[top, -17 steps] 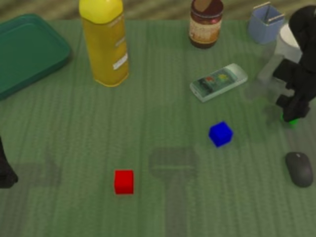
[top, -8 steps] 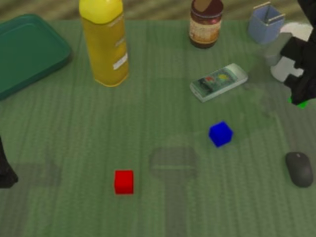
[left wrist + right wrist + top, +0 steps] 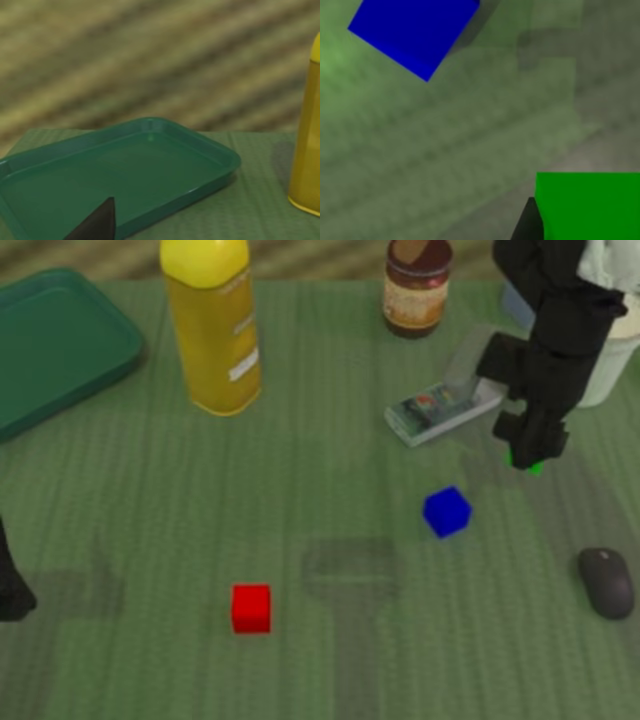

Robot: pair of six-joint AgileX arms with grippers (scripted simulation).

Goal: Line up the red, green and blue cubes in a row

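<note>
The red cube [image 3: 251, 608] rests on the green mat left of centre toward the front. The blue cube [image 3: 446, 511] sits right of centre, also seen as blue cube [image 3: 415, 30] in the right wrist view. My right gripper [image 3: 530, 452] hovers above the mat just right of and behind the blue cube, shut on the green cube [image 3: 534, 468]; only a green sliver shows under the fingers from above. In the right wrist view the green cube [image 3: 590, 205] fills the corner beside one dark fingertip [image 3: 527, 222]. My left arm [image 3: 10, 592] is parked at the table's left edge, open.
A green tray [image 3: 60, 340] lies at the back left, with a yellow bottle [image 3: 212, 325] beside it. A brown jar [image 3: 416, 285] stands at the back, a phone-like device [image 3: 425, 412] under the right arm, and a white cup [image 3: 618, 365] behind it. A black mouse [image 3: 605, 582] lies front right.
My right gripper, holding the green cube, has risen from the table's right edge and swung left, now hanging near the blue cube. The left arm, red cube and blue cube have not moved.
</note>
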